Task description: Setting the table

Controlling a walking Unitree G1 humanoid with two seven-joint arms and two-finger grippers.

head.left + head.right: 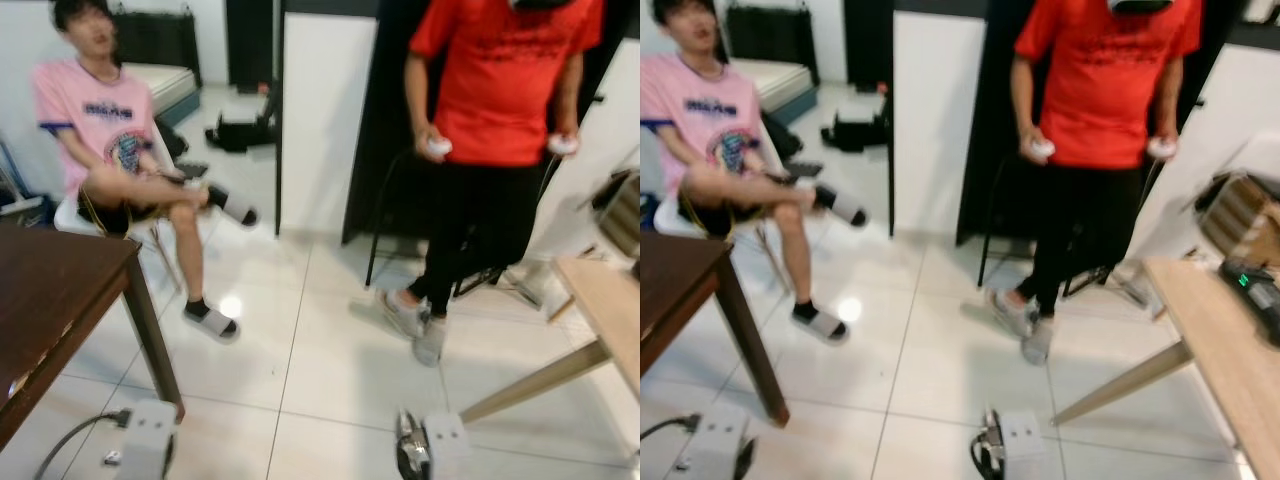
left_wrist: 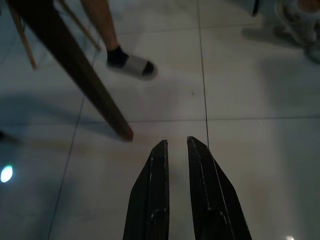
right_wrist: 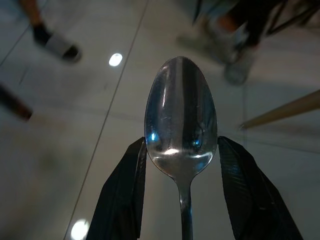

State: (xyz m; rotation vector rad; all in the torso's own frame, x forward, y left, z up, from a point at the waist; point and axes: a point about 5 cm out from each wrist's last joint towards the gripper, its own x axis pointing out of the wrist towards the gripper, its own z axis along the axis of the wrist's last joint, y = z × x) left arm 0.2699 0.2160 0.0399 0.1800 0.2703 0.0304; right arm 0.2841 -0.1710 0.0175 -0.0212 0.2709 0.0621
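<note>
Head views — white tiled floor [image 1: 330, 330]; dark wooden surface [image 1: 50, 290] at the robot's left, pale wooden surface [image 1: 1220, 330] at its right with a dark device [image 1: 1252, 290] and a basket-like container [image 1: 1240, 215] whose contents cannot be made out. One person seated [image 1: 110, 130], one person standing in a red shirt [image 1: 500, 90] with a controller in each hand. Both arms low at the frame's bottom edge.

Left wrist view — left hand [image 2: 176, 145] over the floor near the dark surface's leg [image 2: 75, 70]; fingers nearly together, nothing between them.

Right wrist view — right hand [image 3: 181, 150] clenched on a metal spoon [image 3: 181, 110], bowl standing out past the fingertips, above the floor.

Progress, as judged — spoon in transit, not yet laid; no place setting visible on either surface, so most of the task remains.
</note>
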